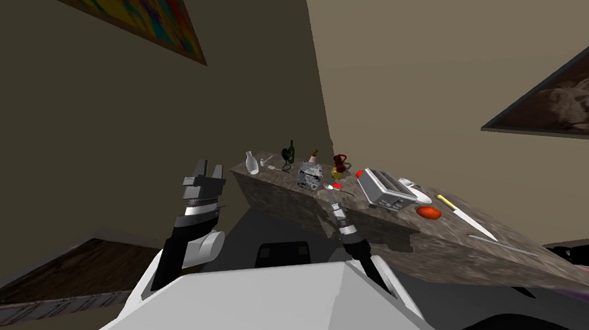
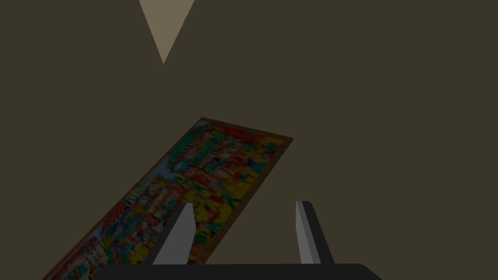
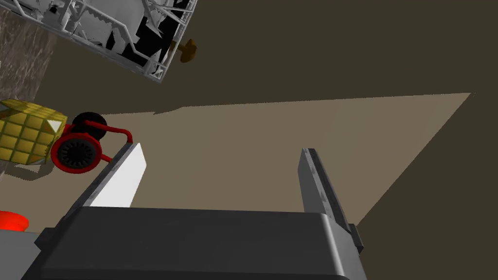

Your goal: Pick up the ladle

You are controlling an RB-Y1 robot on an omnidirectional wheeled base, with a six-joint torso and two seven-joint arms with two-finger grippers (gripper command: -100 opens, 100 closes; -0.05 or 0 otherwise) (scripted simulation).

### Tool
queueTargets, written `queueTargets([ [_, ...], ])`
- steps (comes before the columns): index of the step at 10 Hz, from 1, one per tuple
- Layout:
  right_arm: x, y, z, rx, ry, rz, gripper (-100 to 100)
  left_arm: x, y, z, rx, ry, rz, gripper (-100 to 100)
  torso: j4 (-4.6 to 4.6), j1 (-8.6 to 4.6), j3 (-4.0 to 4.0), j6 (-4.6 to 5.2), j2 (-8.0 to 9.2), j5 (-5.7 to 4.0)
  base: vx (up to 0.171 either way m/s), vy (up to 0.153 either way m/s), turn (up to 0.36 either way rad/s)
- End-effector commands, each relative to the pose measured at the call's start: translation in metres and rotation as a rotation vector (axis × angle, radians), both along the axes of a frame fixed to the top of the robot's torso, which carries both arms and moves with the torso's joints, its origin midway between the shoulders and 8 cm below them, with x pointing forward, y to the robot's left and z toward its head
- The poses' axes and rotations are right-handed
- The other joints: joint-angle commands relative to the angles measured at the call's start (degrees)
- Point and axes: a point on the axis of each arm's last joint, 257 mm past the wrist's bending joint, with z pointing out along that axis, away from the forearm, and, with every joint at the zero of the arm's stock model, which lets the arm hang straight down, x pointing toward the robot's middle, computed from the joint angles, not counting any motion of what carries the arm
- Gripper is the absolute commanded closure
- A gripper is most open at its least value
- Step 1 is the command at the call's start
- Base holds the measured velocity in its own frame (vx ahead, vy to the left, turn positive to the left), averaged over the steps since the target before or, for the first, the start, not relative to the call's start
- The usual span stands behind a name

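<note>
Hanging raised on the robot's left, short of the counter's end, the left gripper [image 2: 245, 209] is holding its fingers spread with nothing between them. Next out, the right gripper [image 3: 221, 150] is hovering at the near edge of the brown stone counter [image 1: 516, 257], its blades likewise parted and empty, aiming over the top toward the wall rather than down.

Just past those fingertips a small utensil with a pale bowl and a red patch is lying on the stone. I am taking it for the ladle [image 1: 333, 186], though it is too small to be sure. It is sitting near the right gripper but outside the gap. In the right wrist view a red sliver at the edge, beyond the brightly lit finger, is the tomato beside the toaster.

To do this step well, the hand is going to need tipping downward and shifting sideways until both blades are straddling the handle, then lowering before closing.

Behind the ladle, a red-and-black pitcher [image 3: 78, 151] and a grey wire basket [image 3: 121, 34] are standing close, so the approach is needing care. A toaster [image 1: 386, 189] is sitting farther along.
</note>
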Motion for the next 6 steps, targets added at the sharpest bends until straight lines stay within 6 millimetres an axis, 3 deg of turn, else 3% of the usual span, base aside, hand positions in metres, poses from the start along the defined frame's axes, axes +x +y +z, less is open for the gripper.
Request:
queueTargets([
  [1,-0.015,-0.001,-0.045,-0.091,0.105,0.016,-100,0.000,0.000,0.000,0.000,0.000,0.000,0,0.00,0.00,0.00,0.00,0.00,0.00,-0.103,0.114,0.124],
  [2,-0.015,-0.001,-0.046,-0.094,0.108,0.018,-100,0.000,0.000,0.000,0.000,0.000,0.000,0,0.01,0.06,0.03,0.00,0.04,0.02,-0.064,0.062,0.034],
  [4,-0.041,-0.007,-0.102,-0.213,0.232,0.048,-100,0.000,0.000,0.000,0.000,0.000,0.000,0,-0.01,-0.13,-0.05,0.00,-0.11,-0.02,-0.058,0.068,0.122],
  [5,-0.043,-0.010,-0.109,-0.221,0.249,0.049,-100,0.000,0.000,0.000,0.000,0.000,0.000,0,-0.02,-0.09,-0.05,0.00,-0.10,-0.01,-0.050,0.058,0.056],
  [6,-0.058,-0.014,-0.131,-0.286,0.301,0.073,-100,0.000,0.000,0.000,0.000,0.000,0.000,0,-0.02,-0.14,-0.07,0.01,-0.14,-0.01,-0.050,0.059,0.085],
])
